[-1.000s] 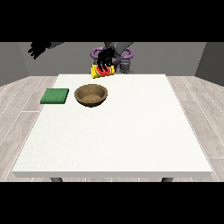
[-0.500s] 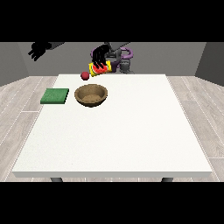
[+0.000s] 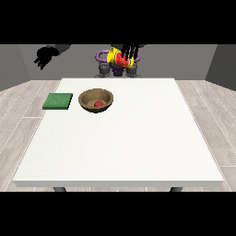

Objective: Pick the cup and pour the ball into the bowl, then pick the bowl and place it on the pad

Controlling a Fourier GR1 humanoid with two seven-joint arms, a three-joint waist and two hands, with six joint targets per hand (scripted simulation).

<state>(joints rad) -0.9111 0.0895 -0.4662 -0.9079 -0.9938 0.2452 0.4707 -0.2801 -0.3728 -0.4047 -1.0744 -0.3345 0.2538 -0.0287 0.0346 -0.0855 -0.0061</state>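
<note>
Now in the wooden bowl (image 3: 96,100): the red ball (image 3: 98,104), resting at the bottom; half a second ago still in the air just above the bowl's far rim, beside the tipped cup. Carried off to the right and higher since then: the yellow cup with red bands (image 3: 119,57), now over the bench's far edge, well apart from the bowl, tilted, in front of the robot's torso. Curled round the cup from above: black fingers of the hand at the view's right (image 3: 130,51), clamped on it. Changed since a second ago: the hand at the view's left (image 3: 44,56), raised beyond the bench's far left corner, touching nothing, fingers now curled closed.

On the white bench (image 3: 138,138): bowl in the far left part, upright; green pad (image 3: 58,101) just beside it on the left, flat, apart from the bowl, nothing on it. Both in the same places as before. Behind the cup: purple and grey parts of the robot's body (image 3: 105,62), partly hidden by the cup and hand. Nothing standing between bowl and pad.
</note>
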